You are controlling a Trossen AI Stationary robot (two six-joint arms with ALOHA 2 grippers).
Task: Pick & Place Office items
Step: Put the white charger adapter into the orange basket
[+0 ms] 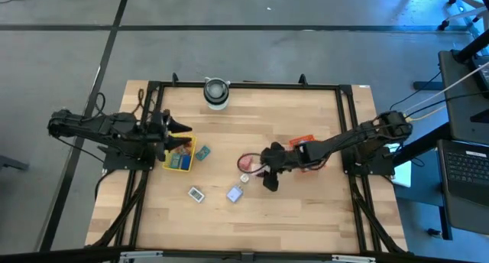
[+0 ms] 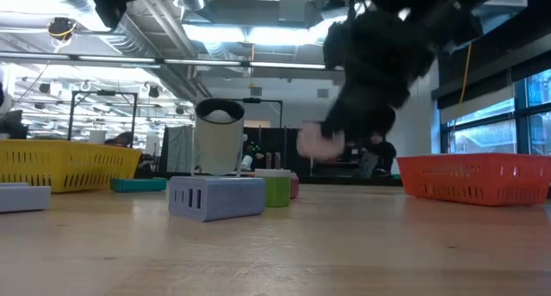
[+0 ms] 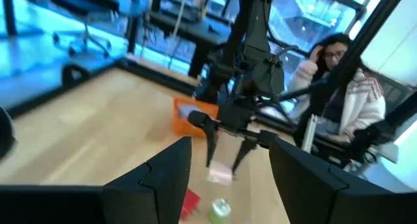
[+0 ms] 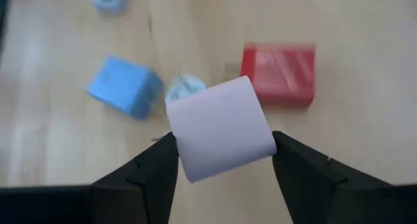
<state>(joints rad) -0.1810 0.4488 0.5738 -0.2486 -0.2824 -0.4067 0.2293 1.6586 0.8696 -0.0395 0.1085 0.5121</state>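
My right gripper (image 1: 262,171) is over the middle of the table, shut on a pale pink block (image 4: 221,129) that hangs above the wood in the low view (image 2: 320,141). Below it on the table lie a red block (image 4: 279,73), a blue block (image 4: 124,86) and a small pale piece (image 4: 184,88). A lavender block (image 2: 215,197) and a green one (image 2: 277,191) rest flat on the table. My left gripper (image 1: 186,137) hovers open and empty by the yellow tray (image 1: 170,162), which holds some pieces. My right gripper pinches the pink block between its two fingers, on two opposite sides (image 4: 186,152). The fingers slant down from the table's right side. The block is lifted clear of the table and sits slightly turned between the fingers.
An orange-red tray (image 1: 304,141) lies under my right arm. A round grey-white cylinder (image 1: 216,92) stands at the far edge. A teal piece (image 1: 202,152) and a white one (image 1: 197,193) lie near the yellow tray. A person (image 3: 339,87) sits beyond the table's right side.
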